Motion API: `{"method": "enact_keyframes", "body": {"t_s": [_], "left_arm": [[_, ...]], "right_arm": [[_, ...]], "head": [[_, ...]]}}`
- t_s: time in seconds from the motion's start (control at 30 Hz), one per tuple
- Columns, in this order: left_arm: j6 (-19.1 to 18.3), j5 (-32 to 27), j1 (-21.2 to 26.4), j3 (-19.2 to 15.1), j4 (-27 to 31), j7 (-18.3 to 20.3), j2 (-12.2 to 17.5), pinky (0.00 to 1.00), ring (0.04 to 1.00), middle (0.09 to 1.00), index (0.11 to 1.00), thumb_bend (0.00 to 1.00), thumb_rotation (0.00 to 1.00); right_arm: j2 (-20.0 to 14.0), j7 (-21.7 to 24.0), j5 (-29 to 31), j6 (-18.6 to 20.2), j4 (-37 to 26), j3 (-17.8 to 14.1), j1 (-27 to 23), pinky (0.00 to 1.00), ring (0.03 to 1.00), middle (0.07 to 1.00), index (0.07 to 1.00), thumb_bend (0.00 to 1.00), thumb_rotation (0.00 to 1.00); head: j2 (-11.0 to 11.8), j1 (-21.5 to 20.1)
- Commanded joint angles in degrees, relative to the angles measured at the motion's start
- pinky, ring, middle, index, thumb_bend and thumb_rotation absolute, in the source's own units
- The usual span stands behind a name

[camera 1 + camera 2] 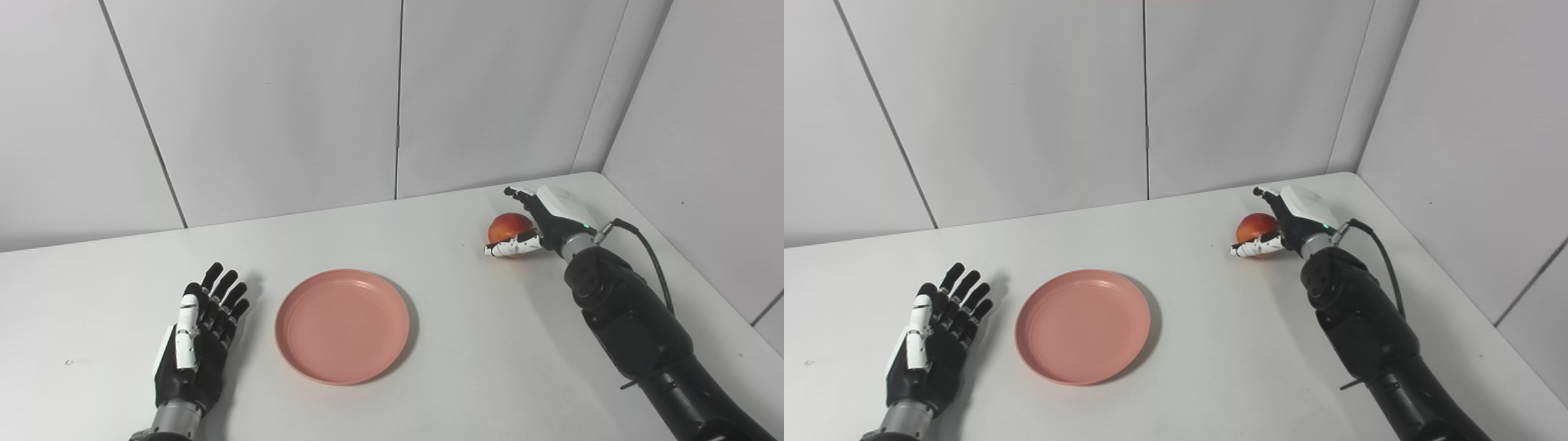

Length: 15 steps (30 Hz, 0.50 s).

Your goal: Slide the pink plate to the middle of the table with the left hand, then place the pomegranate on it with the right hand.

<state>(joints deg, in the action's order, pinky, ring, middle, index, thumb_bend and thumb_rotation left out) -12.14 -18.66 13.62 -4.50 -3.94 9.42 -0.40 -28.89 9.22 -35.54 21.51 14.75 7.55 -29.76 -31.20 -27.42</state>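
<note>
The pink plate (342, 324) lies flat on the white table (465, 343), near the middle and a little left. My left hand (199, 334) rests with its palm facing right on the table just left of the plate, fingers spread, open and empty, apart from the rim. The red-orange pomegranate (507, 226) sits on the table at the back right. My right hand (542, 226) is against its right side, with the fingers (519, 197) stretched past its back and the thumb (511, 247) along its front. The hand is open around the fruit, not closed on it.
Grey wall panels stand close behind the table and along its right side. A black cable (649, 251) loops off the right wrist. The table's right edge (704, 288) runs close beside the right forearm.
</note>
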Motion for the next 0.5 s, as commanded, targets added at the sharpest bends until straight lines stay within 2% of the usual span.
{"method": "enact_keyframes", "body": {"t_s": [0.0, 0.33, 0.47], "left_arm": [[-0.39, 0.24, -0.38, 0.13, -0.14, -0.23, 0.24, 0.96, 0.938, 0.945, 0.932, 0.43, 1.0], [-0.69, 0.31, -0.46, 0.22, 0.31, -0.3, 0.21, 0.95, 0.934, 0.945, 0.93, 0.43, 1.0], [-0.72, 0.48, -0.55, 0.35, 0.5, -0.35, 0.28, 0.95, 0.934, 0.947, 0.935, 0.43, 1.0]], "right_arm": [[-2.12, -0.5, -0.19, -1.91, -0.31, 0.15, -3.48, 0.73, 0.824, 0.867, 0.857, 0.97, 0.36], [-2.84, 1.61, -0.36, -0.05, 0.05, 1.77, -4.43, 0.74, 0.813, 0.847, 0.832, 0.96, 0.32], [-2.94, 2.73, 0.23, 0.49, -0.02, 1.78, -4.61, 0.66, 0.752, 0.799, 0.796, 0.96, 0.28]], "head": [[-0.11, 0.14], [-0.36, 0.39], [-0.44, 0.43]]}}
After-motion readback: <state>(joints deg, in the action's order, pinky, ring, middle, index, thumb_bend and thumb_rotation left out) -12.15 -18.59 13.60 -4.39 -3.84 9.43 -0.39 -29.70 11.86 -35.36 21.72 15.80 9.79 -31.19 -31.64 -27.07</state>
